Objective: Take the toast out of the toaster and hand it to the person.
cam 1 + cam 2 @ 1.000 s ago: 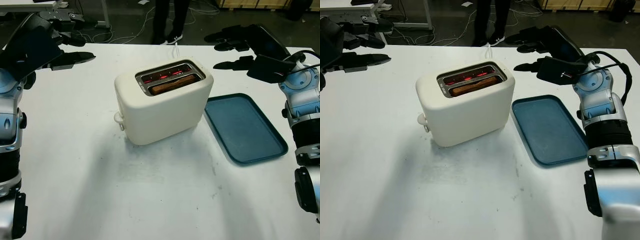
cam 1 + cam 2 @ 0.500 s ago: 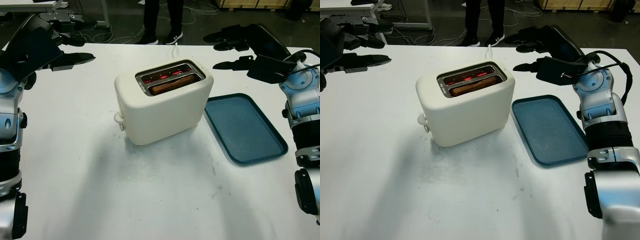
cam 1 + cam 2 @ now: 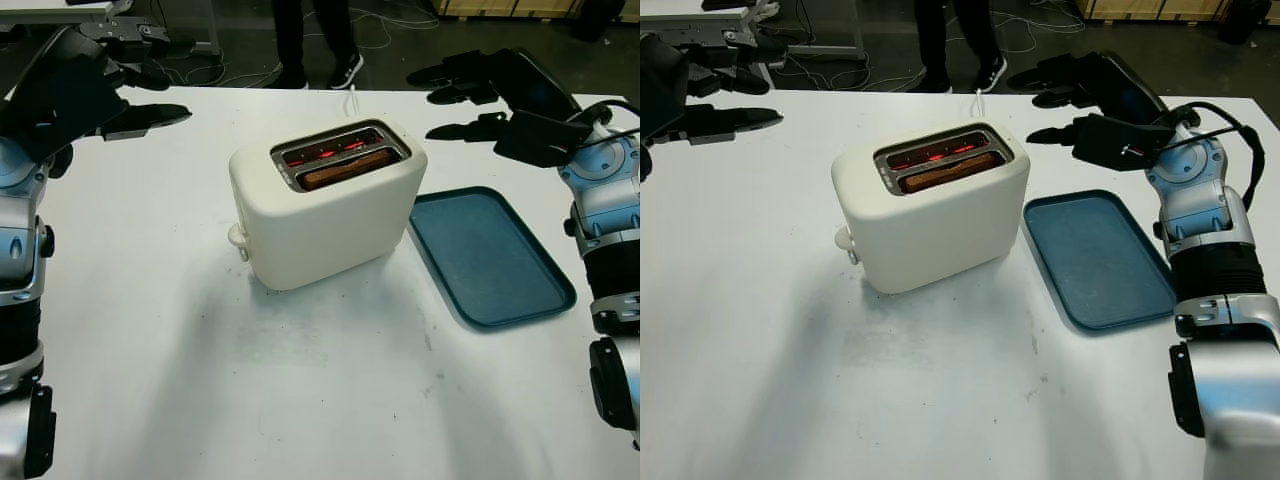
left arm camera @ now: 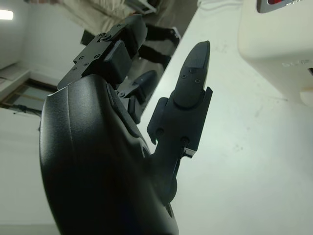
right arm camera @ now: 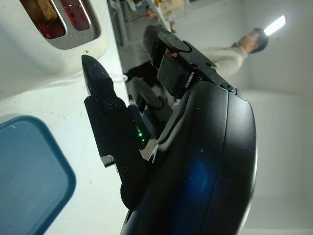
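A cream toaster (image 3: 330,210) stands mid-table with a brown toast slice (image 3: 346,168) in its near slot; the far slot (image 3: 325,152) glows red inside. My left hand (image 3: 95,95) hovers open over the table's far left corner, well away from the toaster. My right hand (image 3: 500,95) hangs open over the far right, above and behind the tray. In the right wrist view the toaster's slots (image 5: 63,22) lie beyond my fingers (image 5: 105,117). A person's legs (image 3: 310,40) stand behind the table's far edge.
A dark teal tray (image 3: 488,255) lies just right of the toaster. The toaster's lever knob (image 3: 237,237) juts out on its left end, and its cord (image 3: 351,97) runs back off the far edge. Cables litter the dark floor behind.
The person's legs behind the table have shifted to the left. Both of my hands and the toaster stay where they were.
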